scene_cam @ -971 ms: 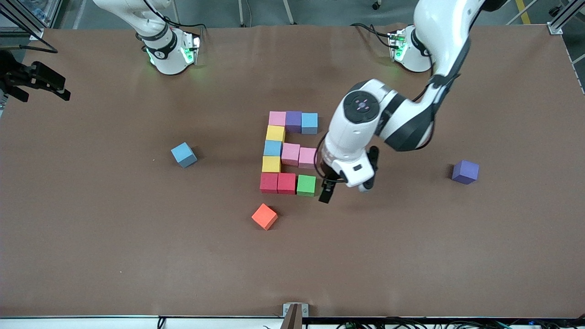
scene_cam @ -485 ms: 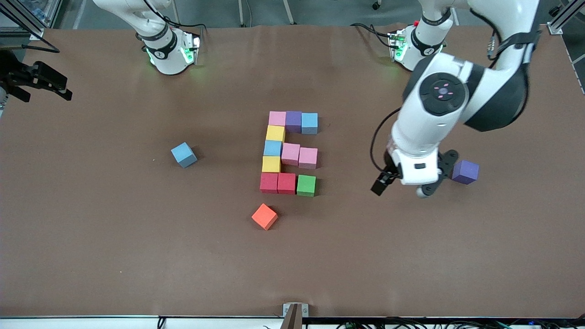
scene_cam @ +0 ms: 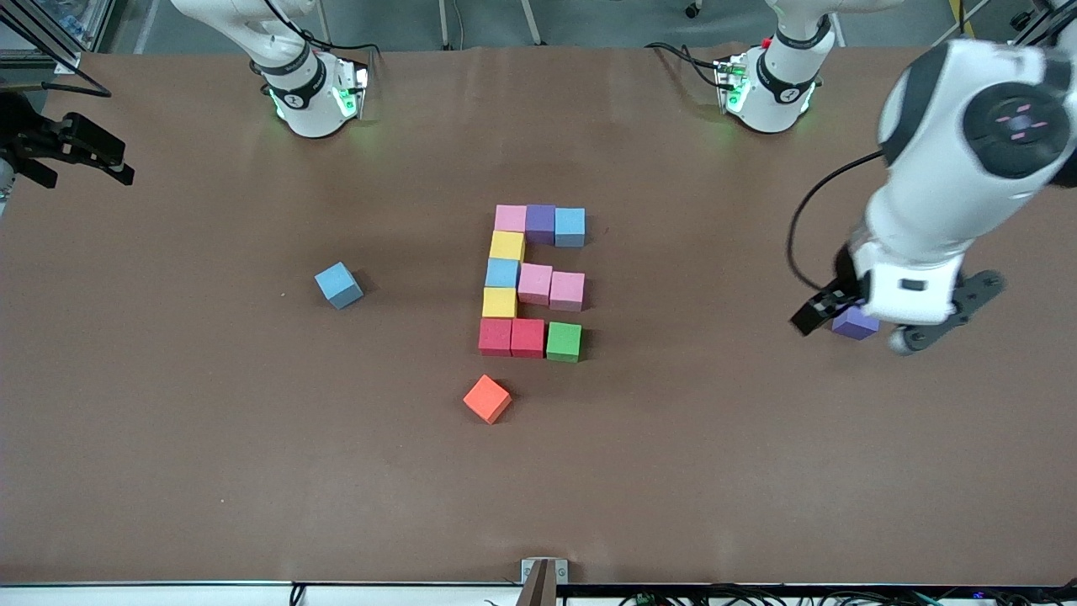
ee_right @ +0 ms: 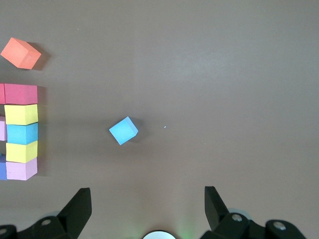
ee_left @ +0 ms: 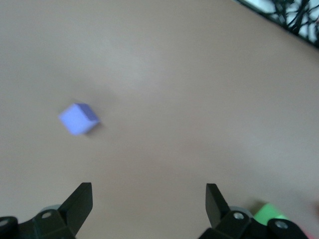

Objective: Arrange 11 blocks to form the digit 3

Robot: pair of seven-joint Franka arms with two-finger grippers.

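Front view shows the digit 3 looking complete mid-table: eleven touching blocks, three rows joined by a column. Nothing seems left to place. Spare cubes lie well apart: orange cube nearer the camera, blue cube, purple cube. The left gripper, fingers apart, hovers high up to one side of that purple cube, probably clear of it. The right gripper waits, fingers apart.

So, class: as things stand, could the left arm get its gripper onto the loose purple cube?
Probably yes. The left gripper hangs open high up to one side of the loose purple cube, which sits alone on the table with nothing crowding it.
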